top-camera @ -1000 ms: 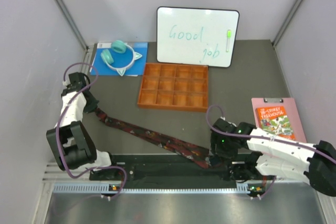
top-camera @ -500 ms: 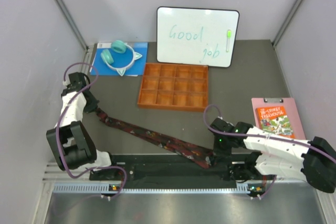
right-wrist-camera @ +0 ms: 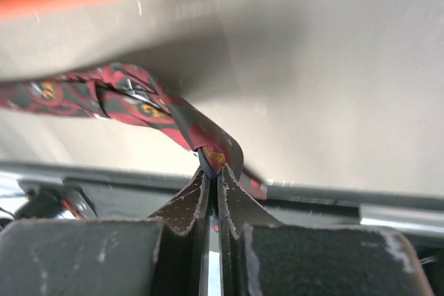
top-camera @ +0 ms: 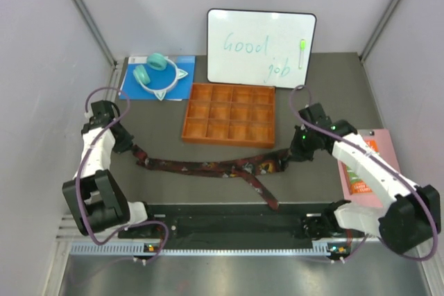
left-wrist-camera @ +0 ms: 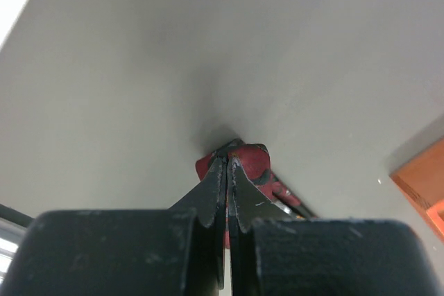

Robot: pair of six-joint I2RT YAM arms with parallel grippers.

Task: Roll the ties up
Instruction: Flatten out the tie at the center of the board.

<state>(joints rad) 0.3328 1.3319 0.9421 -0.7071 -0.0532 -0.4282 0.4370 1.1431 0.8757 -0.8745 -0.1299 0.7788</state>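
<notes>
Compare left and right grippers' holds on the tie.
The left gripper pinches the tie at its folded end; the right gripper pinches it at its wide end, leaving a loose tail. The left sits left of the orange tray, the right at its right corner. Both are shut on it.

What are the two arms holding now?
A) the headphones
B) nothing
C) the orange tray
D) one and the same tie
D: the left fingers are shut on the folded end of the tie, and the right fingers pinch the same tie at its wide end.
</notes>
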